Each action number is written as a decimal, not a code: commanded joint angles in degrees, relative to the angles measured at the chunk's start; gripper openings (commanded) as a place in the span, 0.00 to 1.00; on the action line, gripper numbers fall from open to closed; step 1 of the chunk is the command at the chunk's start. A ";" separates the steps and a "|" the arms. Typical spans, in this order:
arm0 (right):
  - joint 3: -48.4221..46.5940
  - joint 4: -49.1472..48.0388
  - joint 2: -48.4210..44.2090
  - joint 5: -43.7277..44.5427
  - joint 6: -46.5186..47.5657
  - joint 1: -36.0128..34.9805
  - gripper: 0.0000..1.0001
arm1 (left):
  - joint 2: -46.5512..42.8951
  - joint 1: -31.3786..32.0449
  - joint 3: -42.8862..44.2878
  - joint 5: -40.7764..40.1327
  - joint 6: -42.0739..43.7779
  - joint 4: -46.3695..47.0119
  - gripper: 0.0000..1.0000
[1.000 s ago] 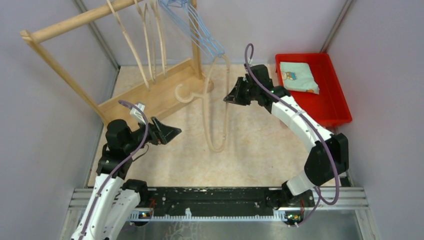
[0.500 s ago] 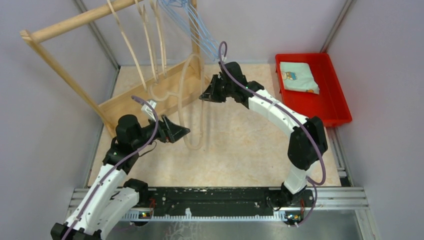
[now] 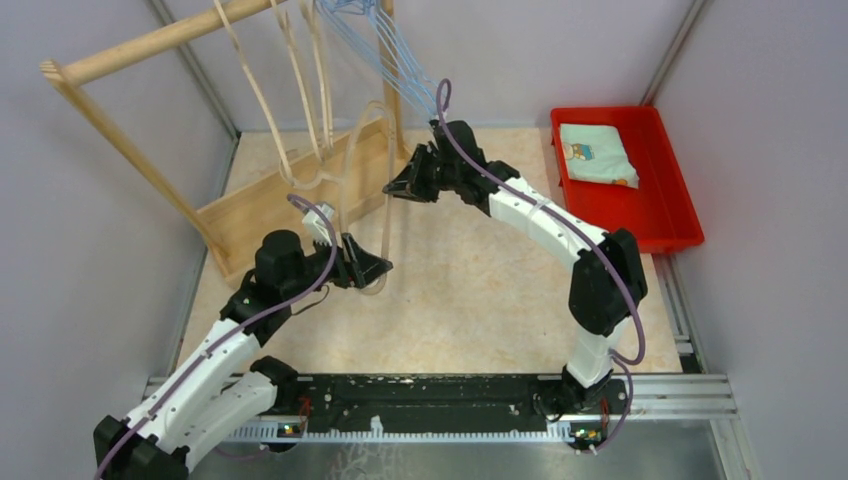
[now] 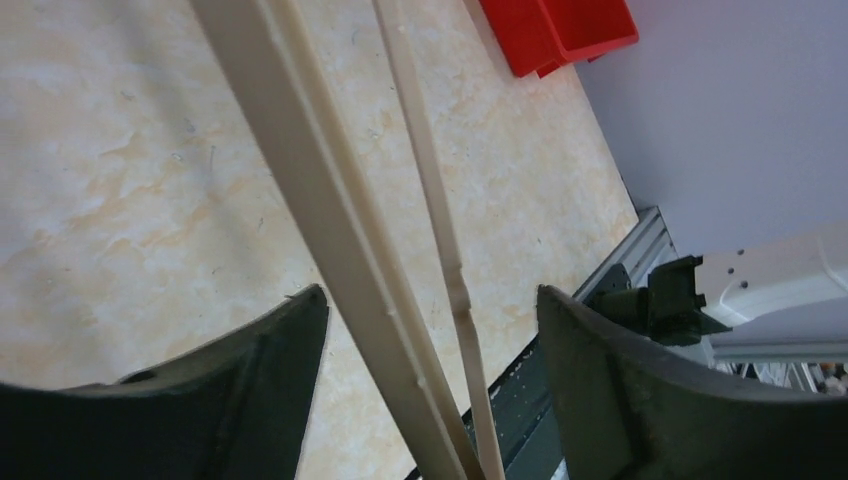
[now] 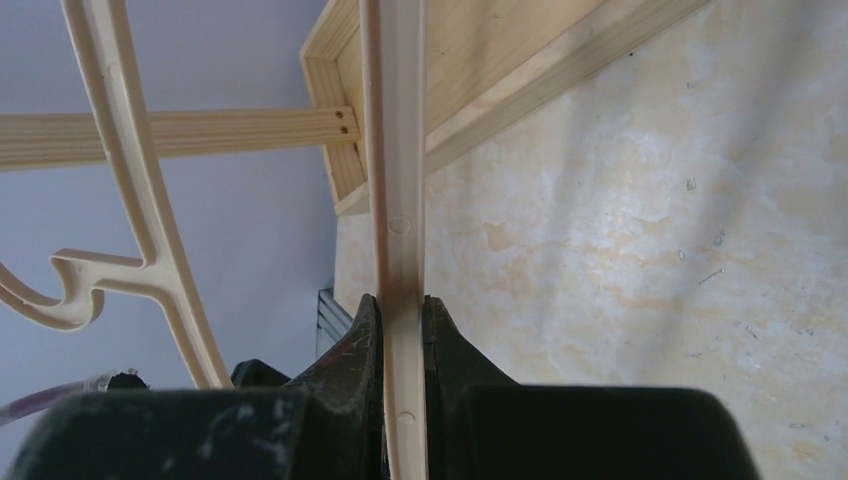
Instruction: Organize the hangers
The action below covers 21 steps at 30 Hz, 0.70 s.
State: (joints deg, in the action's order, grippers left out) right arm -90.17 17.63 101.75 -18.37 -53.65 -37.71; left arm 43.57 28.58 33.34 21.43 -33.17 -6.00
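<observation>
Fingers of the right gripper [image 5: 400, 315] pinched a smooth, flat beige plastic hanger [image 5: 395, 150] above the marbled desk [image 5: 650, 250], beside the wooden rack [image 5: 480, 60]; the left gripper [image 4: 430, 300] had its fingers spread around the hanger's 2 thin bars

A robot lab cell: grey partition walls [image 3: 770, 300] box in a table [image 3: 480, 300] edged by aluminium rail [image 3: 690, 392].

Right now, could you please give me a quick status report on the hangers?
Right gripper shut on beige hanger. Left gripper open, jaws astride its bars, not gripping. Wooden rack close by.
</observation>
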 commanded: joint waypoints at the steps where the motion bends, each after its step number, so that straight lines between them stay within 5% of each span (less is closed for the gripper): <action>1: -3.50 -2.77 -0.60 -1.71 -1.07 -0.43 0.00 | -0.04 0.39 1.00 -4.99 1.82 -2.51 0.72; 3: -2.28 -2.52 -1.30 -1.46 -0.63 -0.44 0.00 | -0.15 0.43 1.46 -6.41 1.87 -4.02 0.45; 5: -1.55 -2.18 -1.37 -1.76 -0.27 -0.44 0.00 | -0.27 0.41 1.87 -8.83 0.72 -6.16 0.06; 6: -1.36 -1.90 -1.32 -2.03 -0.03 -0.43 0.00 | -0.49 0.36 2.04 -9.97 0.01 -7.14 0.00; 9: -0.66 -0.75 -1.49 -1.76 0.67 -0.50 0.00 | -1.47 0.34 1.80 -11.39 -1.33 -8.34 0.00; 11: -0.86 1.12 -1.47 -0.84 1.48 -0.44 0.10 | -2.32 0.36 1.54 -12.80 -2.68 -9.53 0.00; 15: -1.63 5.20 -1.61 0.72 3.90 -0.09 0.92 | -4.25 0.39 1.70 -16.68 -4.42 -13.36 0.00; 21: 1.53 6.65 -4.21 2.27 6.01 0.89 0.97 | -6.36 0.39 3.91 -27.34 -9.17 -23.76 0.00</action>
State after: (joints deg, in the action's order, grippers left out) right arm -89.84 23.57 101.69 -17.47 -50.00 -37.54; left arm 38.63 29.10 33.93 4.03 -38.09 -21.56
